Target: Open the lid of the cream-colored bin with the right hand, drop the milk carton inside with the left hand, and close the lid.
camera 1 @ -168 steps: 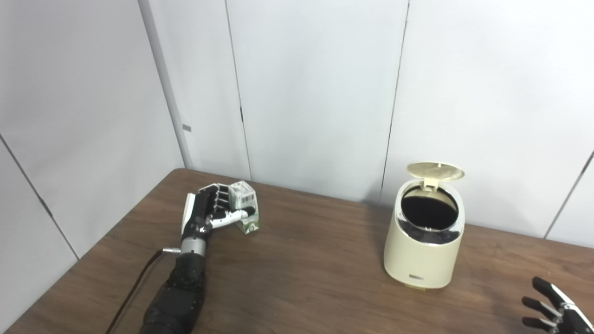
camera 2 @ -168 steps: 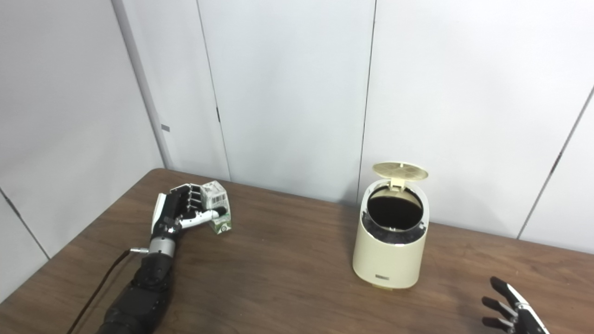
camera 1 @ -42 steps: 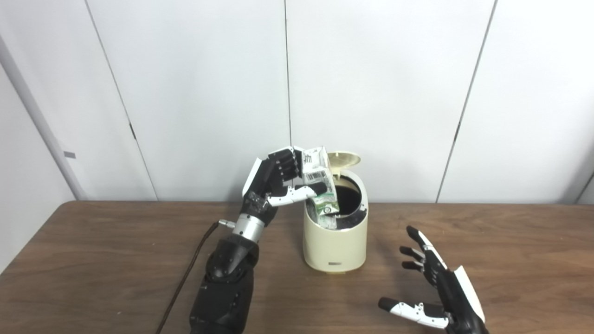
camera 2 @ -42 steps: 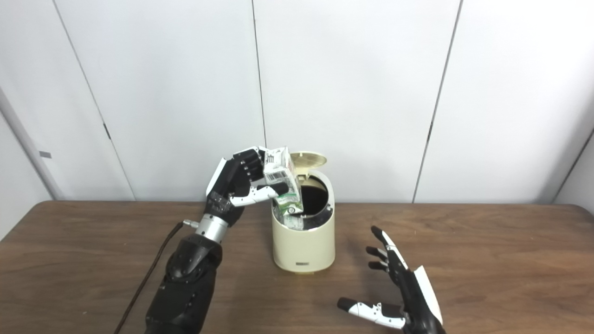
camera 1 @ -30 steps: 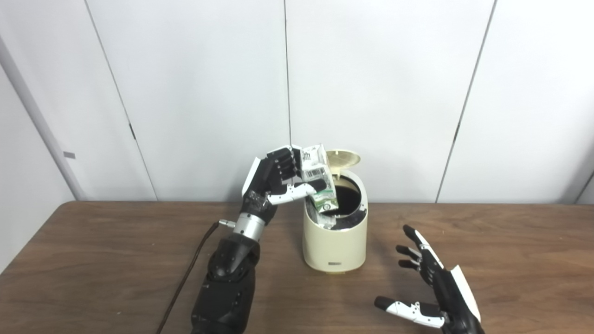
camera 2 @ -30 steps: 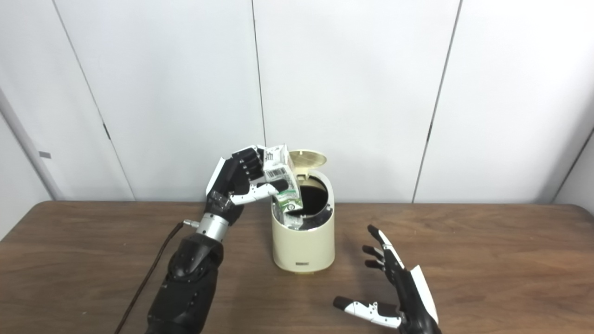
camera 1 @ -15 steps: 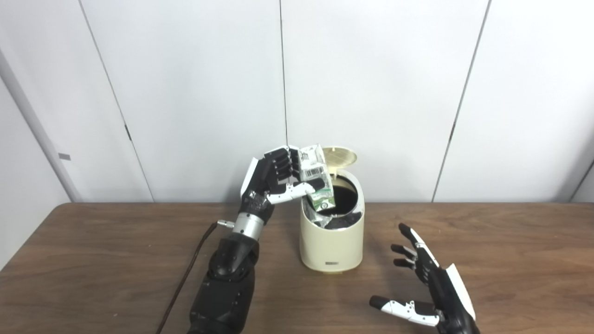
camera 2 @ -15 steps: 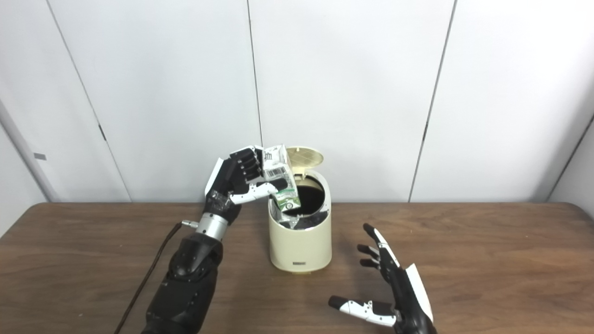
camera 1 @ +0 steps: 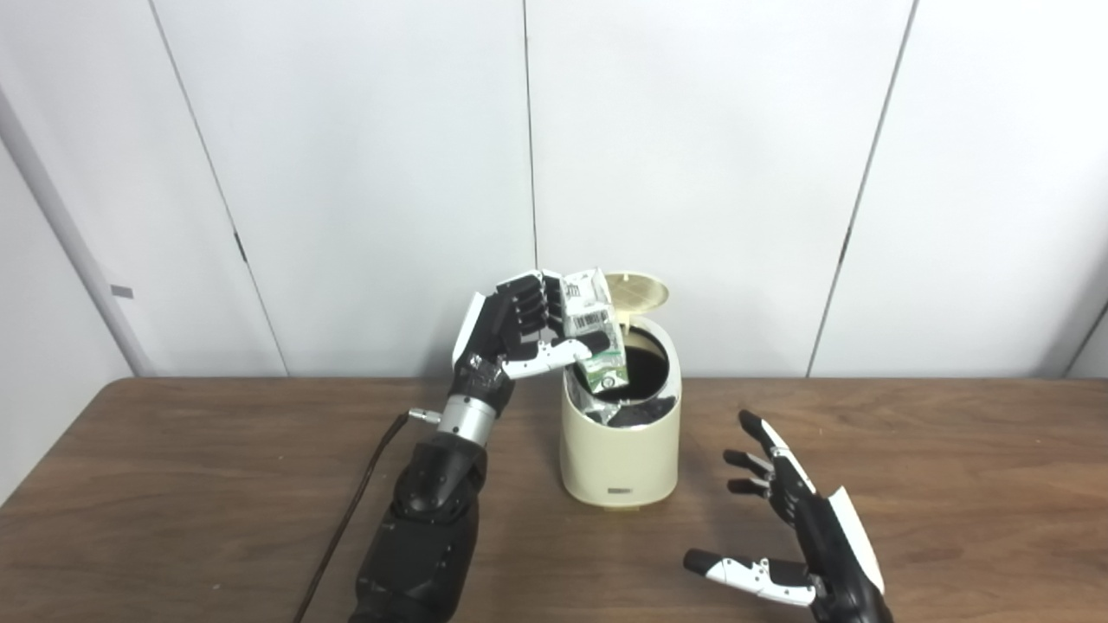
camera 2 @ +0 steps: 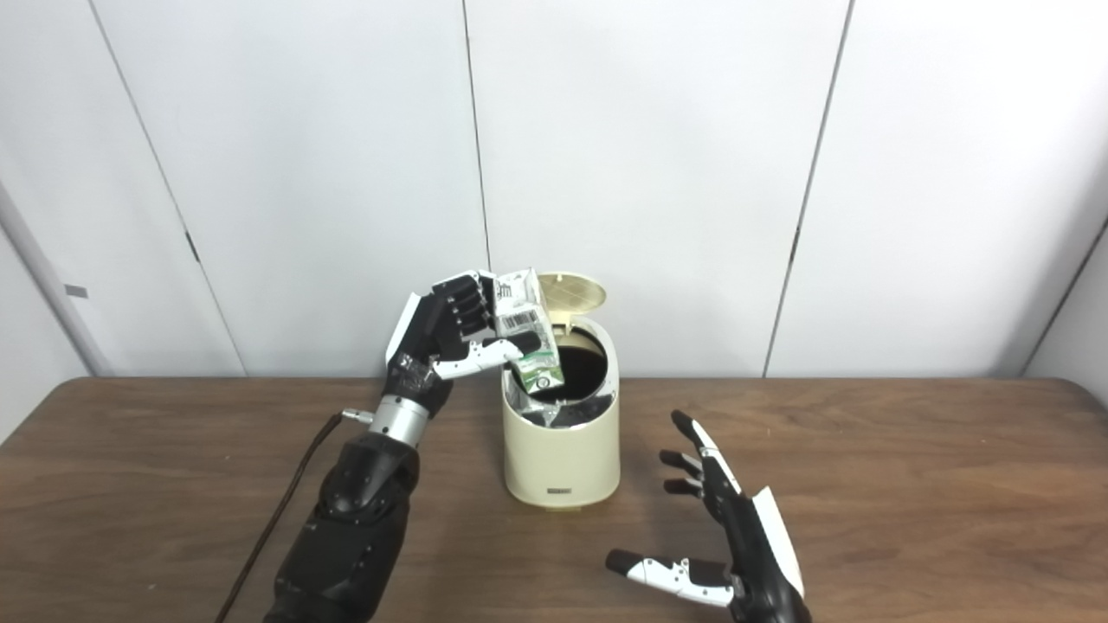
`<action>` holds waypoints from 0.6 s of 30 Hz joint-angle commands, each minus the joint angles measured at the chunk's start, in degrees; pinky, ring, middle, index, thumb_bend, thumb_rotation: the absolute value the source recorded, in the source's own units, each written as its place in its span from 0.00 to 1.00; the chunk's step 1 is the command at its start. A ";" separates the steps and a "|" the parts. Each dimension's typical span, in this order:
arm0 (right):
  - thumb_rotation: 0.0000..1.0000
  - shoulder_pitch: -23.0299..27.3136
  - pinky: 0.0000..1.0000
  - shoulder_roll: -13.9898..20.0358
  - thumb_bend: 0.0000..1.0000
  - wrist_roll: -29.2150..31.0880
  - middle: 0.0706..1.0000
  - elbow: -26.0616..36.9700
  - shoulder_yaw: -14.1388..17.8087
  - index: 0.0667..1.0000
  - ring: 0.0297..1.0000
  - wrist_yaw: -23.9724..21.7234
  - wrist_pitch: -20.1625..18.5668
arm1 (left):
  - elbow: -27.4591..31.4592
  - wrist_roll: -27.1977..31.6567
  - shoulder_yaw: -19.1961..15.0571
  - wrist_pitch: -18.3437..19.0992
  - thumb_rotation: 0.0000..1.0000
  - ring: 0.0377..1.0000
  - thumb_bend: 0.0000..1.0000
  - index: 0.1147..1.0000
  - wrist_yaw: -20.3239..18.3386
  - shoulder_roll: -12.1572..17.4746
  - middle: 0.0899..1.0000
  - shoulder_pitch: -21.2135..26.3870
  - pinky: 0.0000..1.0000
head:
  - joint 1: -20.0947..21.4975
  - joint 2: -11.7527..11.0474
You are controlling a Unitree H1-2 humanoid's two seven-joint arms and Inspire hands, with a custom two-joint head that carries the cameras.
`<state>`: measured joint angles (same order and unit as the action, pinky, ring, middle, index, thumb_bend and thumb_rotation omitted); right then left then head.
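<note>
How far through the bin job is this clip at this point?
Done: the lid of the bin stands open. In hand: the left hand holds the milk carton tilted over the opening, not yet released. The right hand waits open over the table. Left: drop the carton, close the lid.

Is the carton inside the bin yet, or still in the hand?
Not in yet. The left hand grips the milk carton, tilted, its lower end over the bin mouth; lid up.
</note>
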<state>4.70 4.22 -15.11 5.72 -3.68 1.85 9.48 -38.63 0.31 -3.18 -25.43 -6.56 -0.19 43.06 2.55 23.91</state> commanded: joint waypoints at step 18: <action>0.27 1.19 0.75 -0.02 0.79 1.33 0.95 1.86 0.04 0.92 0.83 0.08 1.79 | 1.54 -4.32 8.39 -1.50 0.00 0.44 0.48 0.45 8.57 2.23 0.45 1.98 0.37 | -0.19 0.65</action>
<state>4.70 4.23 -14.34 5.70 -3.67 1.83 9.50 -37.88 -1.89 3.51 -26.50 0.49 1.62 42.64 2.29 24.52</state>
